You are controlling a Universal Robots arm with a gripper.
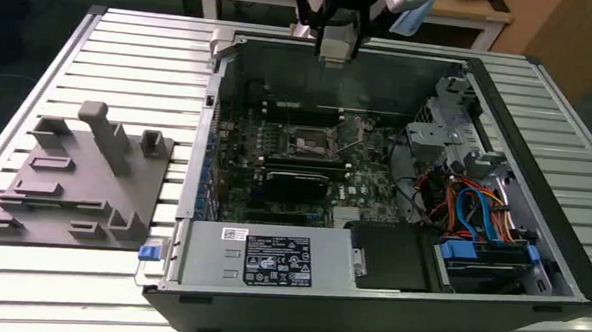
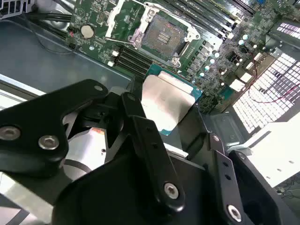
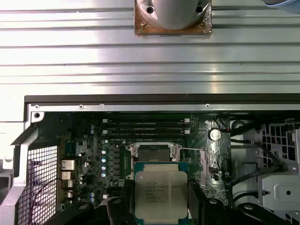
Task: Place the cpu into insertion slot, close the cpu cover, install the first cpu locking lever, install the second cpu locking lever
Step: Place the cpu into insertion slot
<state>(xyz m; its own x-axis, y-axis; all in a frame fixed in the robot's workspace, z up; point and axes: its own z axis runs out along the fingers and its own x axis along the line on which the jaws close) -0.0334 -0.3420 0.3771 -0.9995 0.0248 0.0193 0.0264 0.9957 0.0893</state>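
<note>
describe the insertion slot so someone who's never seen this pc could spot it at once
Look inside the open computer case at the green circuit board on its floor. Near the board's middle sits the insertion slot. Unlike the long narrow black slots beside it, it is a small square with a silver frame and dark centre.

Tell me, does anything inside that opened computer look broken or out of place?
Nothing stands out. The gripper holds the chip over the open computer, and the socket on the green board sits empty, with no visible damage.
</note>
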